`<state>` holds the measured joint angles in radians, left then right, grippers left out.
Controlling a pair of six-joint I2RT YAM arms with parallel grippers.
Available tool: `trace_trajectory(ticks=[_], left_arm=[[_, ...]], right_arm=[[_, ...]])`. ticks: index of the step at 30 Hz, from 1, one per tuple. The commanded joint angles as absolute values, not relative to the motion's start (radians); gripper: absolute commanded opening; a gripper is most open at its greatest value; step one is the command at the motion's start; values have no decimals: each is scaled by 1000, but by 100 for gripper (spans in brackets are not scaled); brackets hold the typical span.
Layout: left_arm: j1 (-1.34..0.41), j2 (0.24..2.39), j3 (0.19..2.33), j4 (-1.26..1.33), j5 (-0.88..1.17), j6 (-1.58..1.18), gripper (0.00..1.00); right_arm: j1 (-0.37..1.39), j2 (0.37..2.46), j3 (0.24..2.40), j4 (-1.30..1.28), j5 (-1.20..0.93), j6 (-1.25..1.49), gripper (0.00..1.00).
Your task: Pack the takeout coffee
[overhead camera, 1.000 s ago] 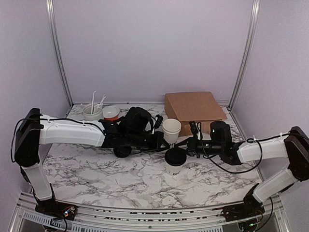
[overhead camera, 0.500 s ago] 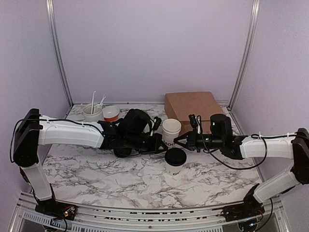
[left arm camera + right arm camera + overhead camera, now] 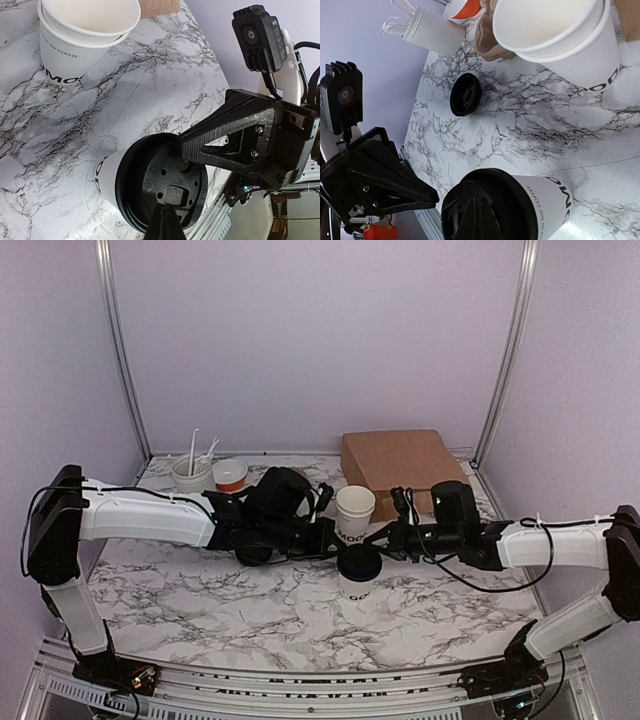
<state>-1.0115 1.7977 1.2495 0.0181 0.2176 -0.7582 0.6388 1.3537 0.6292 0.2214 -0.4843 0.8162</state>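
While its jaws are shut on nothing, the left gripper [image 3: 338, 543] extends in from the worktop's left edge, its tip at the dome lid [image 3: 150, 182] of the takeout coffee [image 3: 360, 576], upright near the worktop's middle on the near side of the stacked lidless cups [image 3: 355, 510]. The right gripper [image 3: 378, 536], likewise closed and empty, meets the lid from the opposite side, probably to press it home before packing into the brown bag [image 3: 400, 462] at the far right corner.
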Motion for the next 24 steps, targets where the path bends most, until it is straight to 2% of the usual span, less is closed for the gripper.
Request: trace_trajectory(ticks=[1, 6, 16, 24], left_arm=[[-1007, 1752, 1244, 3, 213, -747, 0], [-1008, 1749, 1243, 2, 211, -746, 0], [-1008, 1731, 1217, 2, 199, -750, 0], [-1008, 1727, 1210, 3, 204, -751, 0]], right_arm=[[665, 1309, 738, 148, -453, 775, 0], [698, 1331, 789, 121, -427, 753, 0], [703, 1523, 703, 200, -444, 782, 0], [703, 1453, 720, 181, -422, 784, 0]])
